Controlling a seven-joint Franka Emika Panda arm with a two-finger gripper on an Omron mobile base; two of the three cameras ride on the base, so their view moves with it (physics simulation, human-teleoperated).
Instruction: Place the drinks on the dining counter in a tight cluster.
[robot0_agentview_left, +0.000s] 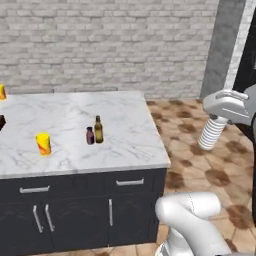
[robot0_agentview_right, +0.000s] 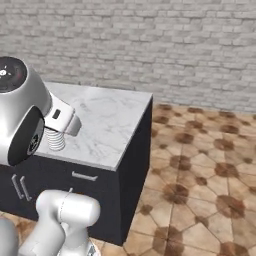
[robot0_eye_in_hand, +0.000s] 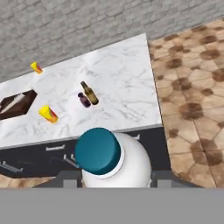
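Note:
My gripper (robot0_agentview_left: 218, 118) is shut on the water bottle (robot0_agentview_left: 212, 133), a ribbed white bottle held in the air off the right end of the dining counter (robot0_agentview_left: 130, 150). In the hand view the water bottle's teal cap (robot0_eye_in_hand: 97, 151) faces the camera, between the fingers of my gripper (robot0_eye_in_hand: 114, 180). The right base view has the gripper (robot0_agentview_right: 64, 121) and water bottle (robot0_agentview_right: 56, 140) in front of the dining counter (robot0_agentview_right: 107, 125). The brown glass bottle (robot0_agentview_left: 98, 129) and the short maroon drink (robot0_agentview_left: 90, 135) stand upright side by side on the counter, also seen as the brown bottle (robot0_eye_in_hand: 89, 93) and maroon drink (robot0_eye_in_hand: 84, 99).
A yellow cup (robot0_agentview_left: 43, 144) stands left of the two drinks, and another yellow cup (robot0_agentview_left: 2, 92) at the counter's far left. A dark tray (robot0_eye_in_hand: 16, 104) lies at the left end. Tiled floor (robot0_agentview_left: 200, 165) spreads right of the counter, with a brick wall (robot0_agentview_left: 100, 45) behind.

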